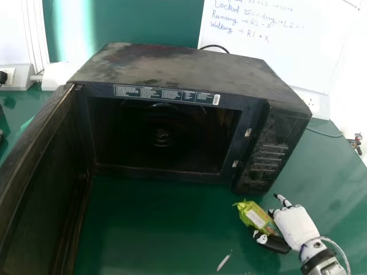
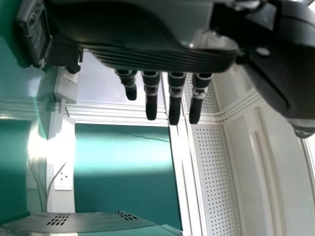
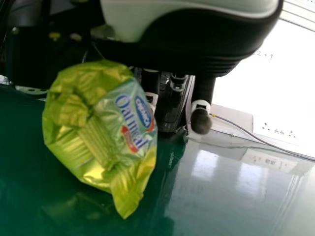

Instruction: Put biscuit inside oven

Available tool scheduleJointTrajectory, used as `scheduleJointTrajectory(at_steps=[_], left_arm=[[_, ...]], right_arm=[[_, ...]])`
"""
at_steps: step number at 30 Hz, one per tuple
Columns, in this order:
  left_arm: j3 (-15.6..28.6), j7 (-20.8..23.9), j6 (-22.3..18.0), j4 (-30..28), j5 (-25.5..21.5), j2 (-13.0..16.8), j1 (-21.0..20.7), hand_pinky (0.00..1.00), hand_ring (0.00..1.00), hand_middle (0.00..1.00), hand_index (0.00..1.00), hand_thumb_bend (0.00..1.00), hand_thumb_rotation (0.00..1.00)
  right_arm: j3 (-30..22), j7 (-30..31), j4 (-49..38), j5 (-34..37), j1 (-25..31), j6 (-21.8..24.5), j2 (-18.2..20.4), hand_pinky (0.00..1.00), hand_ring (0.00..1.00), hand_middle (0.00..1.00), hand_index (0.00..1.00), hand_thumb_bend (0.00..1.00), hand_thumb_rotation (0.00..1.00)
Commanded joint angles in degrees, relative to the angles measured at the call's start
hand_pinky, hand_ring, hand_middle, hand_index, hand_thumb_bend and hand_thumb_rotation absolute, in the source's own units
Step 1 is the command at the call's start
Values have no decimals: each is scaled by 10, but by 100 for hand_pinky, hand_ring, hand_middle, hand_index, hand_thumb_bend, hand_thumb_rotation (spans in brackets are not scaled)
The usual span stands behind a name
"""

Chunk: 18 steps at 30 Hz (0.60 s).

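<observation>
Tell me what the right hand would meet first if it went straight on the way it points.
Probably the oven's control panel, beyond the right hand's pointing finger, though the depth between them is unclear.
</observation>
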Motion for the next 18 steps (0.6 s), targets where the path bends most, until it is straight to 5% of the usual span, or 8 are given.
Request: scheduleJointTrajectory(at_steps=[1,18], left_arm=[[3,-1,-2,-2,-5,1,4,98,91,91,90,100,100],[3,0,0,2,-5,3,-2,98,91,91,90,100,100]], right_arm=[[0,22,-10,24,5,2,12,7,14,40,48,53,0],[-48,177,-119,188,0,128,86,12,16,43,48,53,0]])
